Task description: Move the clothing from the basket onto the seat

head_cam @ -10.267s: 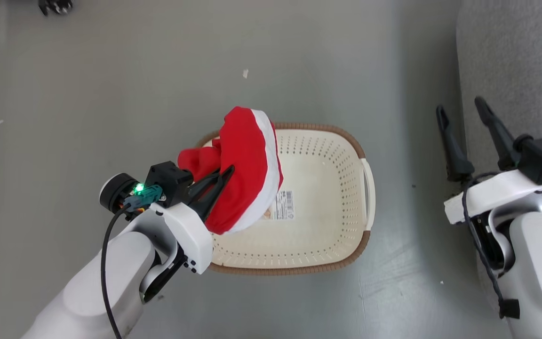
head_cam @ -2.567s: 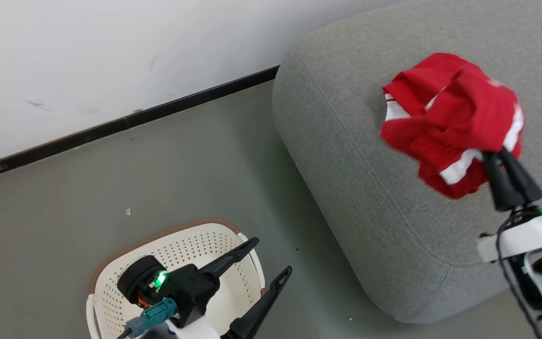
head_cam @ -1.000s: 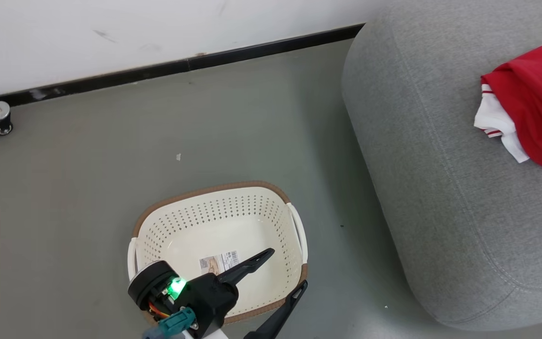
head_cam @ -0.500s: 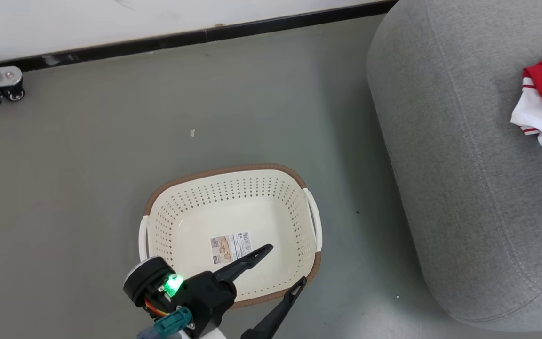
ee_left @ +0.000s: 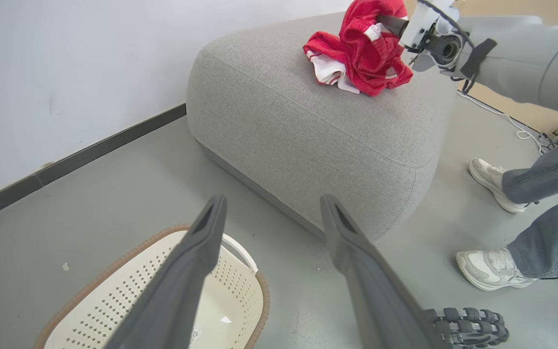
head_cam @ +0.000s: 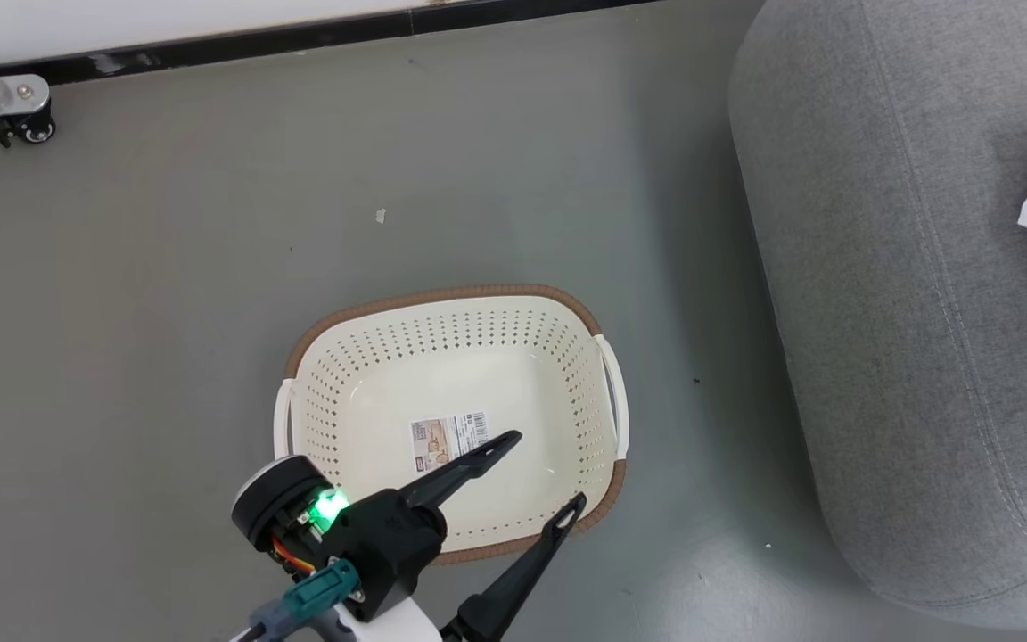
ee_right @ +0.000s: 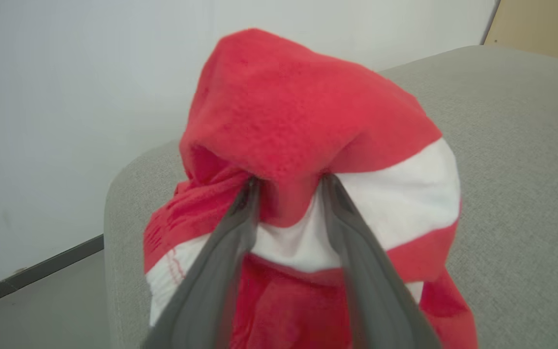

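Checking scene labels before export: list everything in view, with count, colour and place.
clothing: one heap, pieces not separable, red with white trim, on the seat
seat: one, grey, right of the basket
basket: one, cream with brown rim, on the floor
label: one, white, basket bottom
caster: one, black, by the wall
person's shoes: two, white, floor beside the seat
left gripper: one, dark, open, above the basket
right gripper: one, dark, astride a clothing fold, grip unclear
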